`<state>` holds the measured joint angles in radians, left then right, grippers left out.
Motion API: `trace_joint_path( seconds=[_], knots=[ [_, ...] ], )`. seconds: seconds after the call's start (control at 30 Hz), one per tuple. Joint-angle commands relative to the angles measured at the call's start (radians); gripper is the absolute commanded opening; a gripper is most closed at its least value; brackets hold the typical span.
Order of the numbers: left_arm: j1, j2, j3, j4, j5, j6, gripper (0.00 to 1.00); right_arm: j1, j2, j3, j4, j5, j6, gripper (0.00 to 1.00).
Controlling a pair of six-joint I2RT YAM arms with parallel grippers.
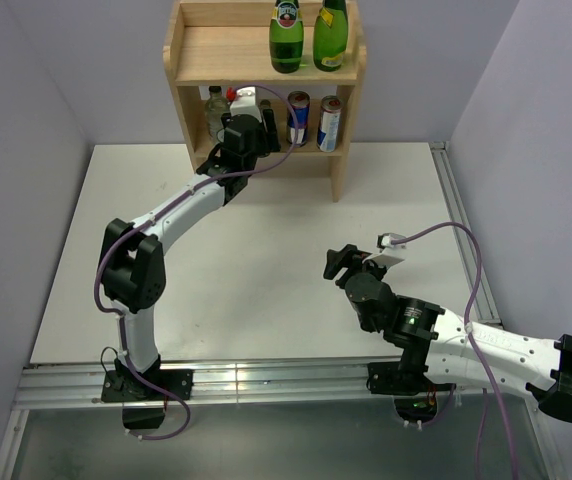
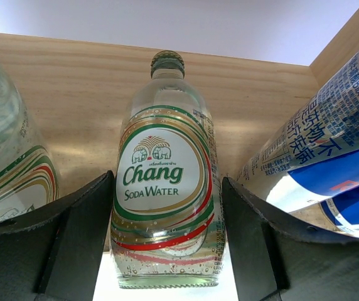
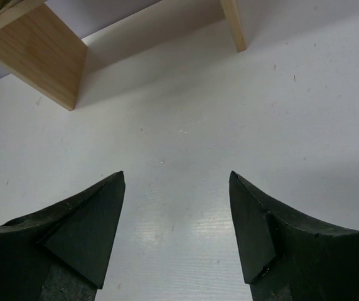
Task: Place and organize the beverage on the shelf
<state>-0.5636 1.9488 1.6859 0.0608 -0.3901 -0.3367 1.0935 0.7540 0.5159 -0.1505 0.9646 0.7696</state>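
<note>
The wooden shelf (image 1: 180,60) stands at the table's far edge. Two green bottles (image 1: 286,38) stand on its top tier. My left gripper (image 1: 256,122) reaches into the middle tier. In the left wrist view it (image 2: 167,177) is closed, its fingers (image 2: 85,219) gripping an upright clear Chang soda water bottle (image 2: 164,188) that stands against the shelf's back panel (image 2: 73,106). Another clear bottle (image 2: 4,169) is to its left and a blue, white and red can (image 2: 330,150) to its right. My right gripper (image 1: 338,262) is open and empty above the table (image 3: 177,179).
Two cans (image 1: 313,120) and a clear bottle (image 1: 216,112) stand on the middle tier. The shelf's side panels (image 3: 38,53) rest on the white table (image 1: 266,250). Grey walls close in on three sides. A metal rail (image 1: 266,380) runs along the near edge.
</note>
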Motion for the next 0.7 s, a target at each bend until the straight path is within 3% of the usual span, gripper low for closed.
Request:
trace_joint_path(
  seconds=[0.0,0.67],
  knots=[
    [-0.022,0.136,-0.091,-0.325,0.063,-0.019,0.7,0.003,-0.01,-0.001,0.011,0.036,0.023,0.74],
    [-0.061,0.16,-0.183,-0.285,0.069,-0.065,0.7,0.005,-0.035,-0.005,-0.001,0.036,0.023,0.74]
  ],
)
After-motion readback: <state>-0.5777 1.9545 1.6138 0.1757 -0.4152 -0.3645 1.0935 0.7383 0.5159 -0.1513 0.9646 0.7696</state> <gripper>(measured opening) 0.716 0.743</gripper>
